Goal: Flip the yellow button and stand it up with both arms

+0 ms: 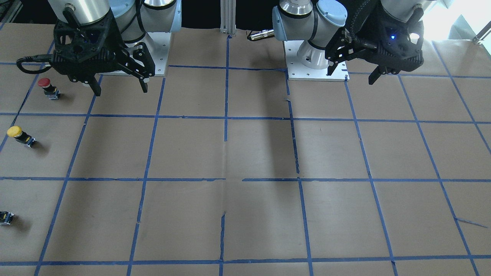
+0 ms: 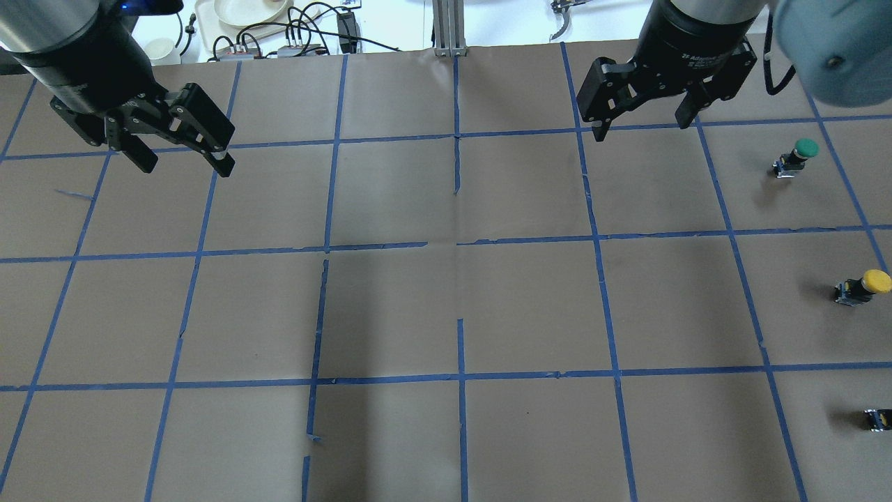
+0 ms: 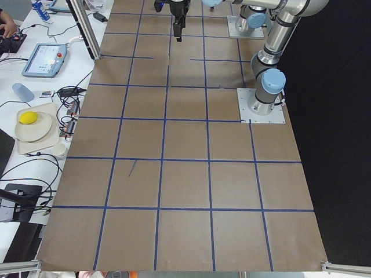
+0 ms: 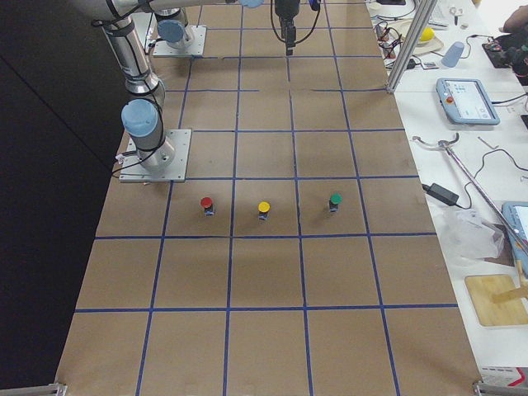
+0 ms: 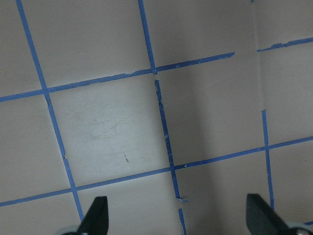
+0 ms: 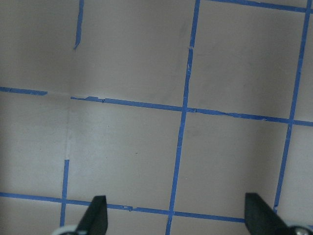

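Observation:
The yellow button [image 2: 864, 286] sits on the brown paper at the table's right end, between two other buttons. It also shows at the left edge of the front-facing view [image 1: 21, 136]. In the exterior right view [image 4: 264, 209] it looks upright, with its cap on top. My right gripper [image 2: 641, 127] hangs open and empty well above the table, far from the button; it also shows in the front-facing view [image 1: 121, 90]. My left gripper [image 2: 187, 169] is open and empty over the table's left side, also in the front-facing view [image 1: 351, 76]. Both wrist views show only taped paper between spread fingertips [image 5: 95, 218].
A red-capped button [image 1: 48, 87] stands nearer my base and a green-capped button [image 2: 798, 157] farther out. A small black block [image 2: 877, 418] shows at the frame edge, its cap not visible. Blue tape grids the paper. Arm base plates [image 1: 316, 73] sit at the near edge.

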